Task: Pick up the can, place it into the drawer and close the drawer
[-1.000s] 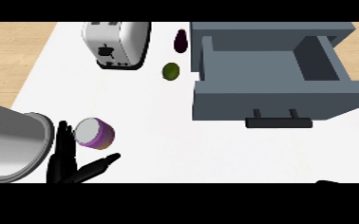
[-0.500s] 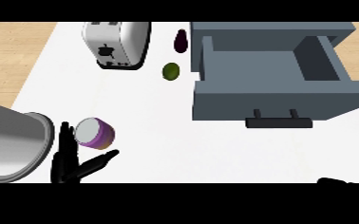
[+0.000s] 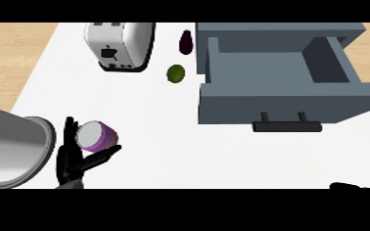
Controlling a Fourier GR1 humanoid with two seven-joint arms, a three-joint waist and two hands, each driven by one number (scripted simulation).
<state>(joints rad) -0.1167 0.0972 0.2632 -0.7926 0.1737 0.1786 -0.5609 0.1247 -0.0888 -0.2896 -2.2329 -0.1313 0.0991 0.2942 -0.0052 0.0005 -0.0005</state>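
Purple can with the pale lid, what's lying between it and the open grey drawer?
Nothing: the head view shows only bare white counter along that stretch. The small green round fruit lies off that line, farther back.

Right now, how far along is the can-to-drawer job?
Nothing finished yet. The drawer stands open and holds nothing. In hand: the left hand is at the can, fingers straight beside it, thumb below, not curled round it. Left: grasp, lift, place in drawer, push it closed.
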